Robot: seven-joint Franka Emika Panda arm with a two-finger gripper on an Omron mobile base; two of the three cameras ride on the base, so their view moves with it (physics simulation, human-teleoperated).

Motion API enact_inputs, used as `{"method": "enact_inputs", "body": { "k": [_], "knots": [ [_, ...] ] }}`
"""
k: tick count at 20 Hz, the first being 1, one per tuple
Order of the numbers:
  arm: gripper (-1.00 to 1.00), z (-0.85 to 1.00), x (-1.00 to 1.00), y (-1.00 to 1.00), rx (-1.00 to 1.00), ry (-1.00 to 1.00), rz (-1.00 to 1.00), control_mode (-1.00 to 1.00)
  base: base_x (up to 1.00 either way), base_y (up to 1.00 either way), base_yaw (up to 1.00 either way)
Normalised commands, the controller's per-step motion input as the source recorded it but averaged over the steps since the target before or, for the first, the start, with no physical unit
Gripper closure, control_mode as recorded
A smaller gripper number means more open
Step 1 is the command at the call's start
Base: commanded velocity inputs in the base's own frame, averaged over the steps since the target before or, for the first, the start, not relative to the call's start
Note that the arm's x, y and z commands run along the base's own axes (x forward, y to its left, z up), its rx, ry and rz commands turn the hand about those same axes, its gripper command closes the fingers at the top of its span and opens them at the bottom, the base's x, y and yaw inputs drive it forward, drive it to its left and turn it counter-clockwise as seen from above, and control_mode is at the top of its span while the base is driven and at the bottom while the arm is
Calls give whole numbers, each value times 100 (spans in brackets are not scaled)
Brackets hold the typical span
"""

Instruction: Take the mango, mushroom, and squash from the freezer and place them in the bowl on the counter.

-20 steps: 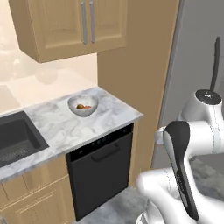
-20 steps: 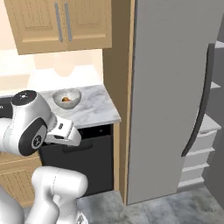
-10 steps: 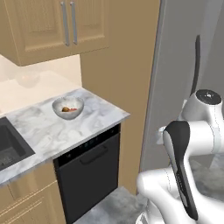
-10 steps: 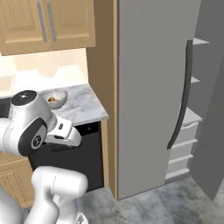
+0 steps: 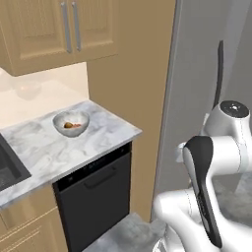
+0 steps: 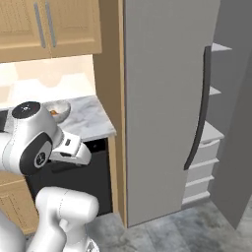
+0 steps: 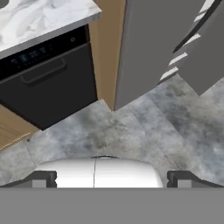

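Observation:
The mottled silvery bowl (image 5: pixel 71 122) stands on the white marble counter (image 5: pixel 106 135), with small orange and brown pieces inside it, too small to name. From the right base view the bowl (image 6: pixel 59 108) peeks out behind my arm. The tall grey freezer (image 6: pixel 165 98) has its long dark handle (image 6: pixel 198 110) toward me, and pale shelves (image 6: pixel 210 133) show beside the door. Mango, mushroom and squash cannot be told apart anywhere. My gripper (image 7: pixel 112 178) is open and empty, pointing down at the grey floor in front of the freezer door (image 7: pixel 148 43).
A black under-counter appliance (image 5: pixel 96 194) sits below the counter (image 7: pixel 43 17), beside a light wood panel (image 5: pixel 133 74). Wood wall cabinets (image 5: pixel 59 29) hang above. The dark sink (image 5: pixel 10 167) lies at the far left. Grey stone floor (image 7: pixel 144 127) spreads before the freezer.
Both base views have slid: the base has driven right, so counter and bowl shifted left and the freezer fills more of the picture. The arm's pose and open gripper are unchanged.

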Motion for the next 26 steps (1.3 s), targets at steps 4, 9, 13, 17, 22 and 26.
{"method": "enact_inputs", "body": {
  "k": [4,9,13,17,22,26],
  "knots": [
    [-100,0,0,0,0,0,0,100,15,-94,10],
    [-100,0,0,0,0,0,0,100,18,-79,22],
    [-100,0,0,0,0,0,0,100,3,-67,39],
    [-100,0,0,0,0,0,0,100,9,-56,35],
    [-100,0,0,0,0,0,0,100,0,-35,25],
    [-100,0,0,0,0,0,0,100,-3,-35,4]
  ]
}}
